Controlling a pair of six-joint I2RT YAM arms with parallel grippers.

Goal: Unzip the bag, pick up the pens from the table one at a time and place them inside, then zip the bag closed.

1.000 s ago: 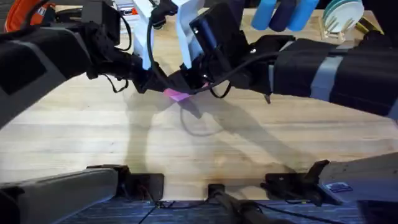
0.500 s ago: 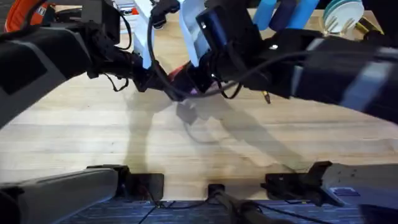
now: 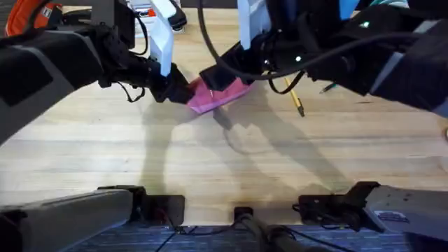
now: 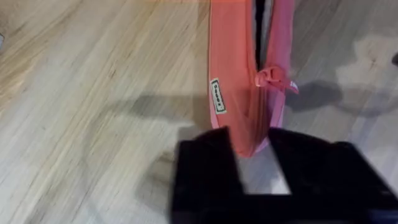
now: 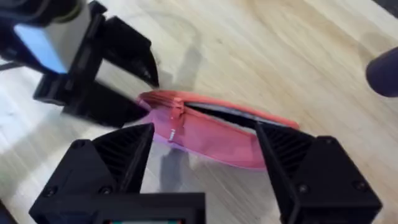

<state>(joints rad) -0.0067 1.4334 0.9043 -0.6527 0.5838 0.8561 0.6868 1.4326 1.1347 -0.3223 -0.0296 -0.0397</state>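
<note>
Now we judge the unzipping done: our left gripper (image 4: 254,144) is letting go of the bag (image 3: 217,96) upper centre, our right gripper (image 5: 204,146) spread above; next, the yellow pen (image 3: 295,99).

We count one pink bag (image 3: 217,96) on the bench (image 3: 224,161). We count two pens: a yellow one (image 3: 295,99) with a dark tip, and a dark one with a teal accent (image 3: 327,87), of which little shows. We count two arms, each with one claw: the left claw (image 3: 176,89) and the right claw (image 5: 205,146).
</note>
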